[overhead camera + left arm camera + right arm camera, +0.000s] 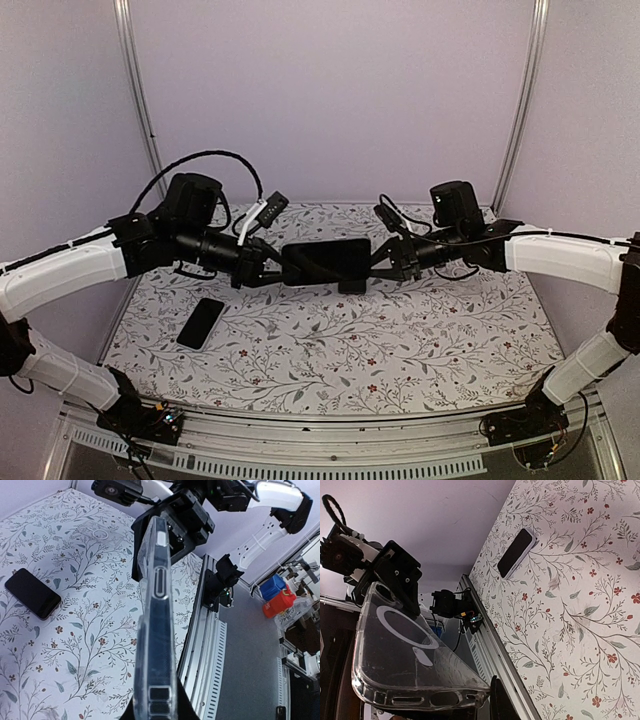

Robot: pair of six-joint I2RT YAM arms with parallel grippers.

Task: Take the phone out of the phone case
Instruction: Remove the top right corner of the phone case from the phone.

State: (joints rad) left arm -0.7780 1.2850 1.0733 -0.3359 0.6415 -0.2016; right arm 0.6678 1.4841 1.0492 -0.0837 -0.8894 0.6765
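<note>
The phone case (325, 261) is hanging in the air above the middle of the table, toward its back half, with its long axis running left to right between the two arms; from above it is showing as a dark, glossy slab, while the right wrist view is showing a clear shell with rounded corners, slot cut-outs along its edge and a pale ring on its back; whether a phone is sitting inside it cannot be told for sure. The left gripper (272, 268) is clamping the case's left end, its fingers pressing on either side of the thin edge; the right gripper (378, 262) is clamping the opposite end, so the case is bridging the gap between them and touching nothing below. A black phone (200, 323) is lying flat on the floral table cover (420, 340), well apart from the case, below the left arm and near the table's left edge. An aluminium rail (330, 440) is running along the near edge; red and blue containers (277, 597) are sitting off the table beyond it.
</note>
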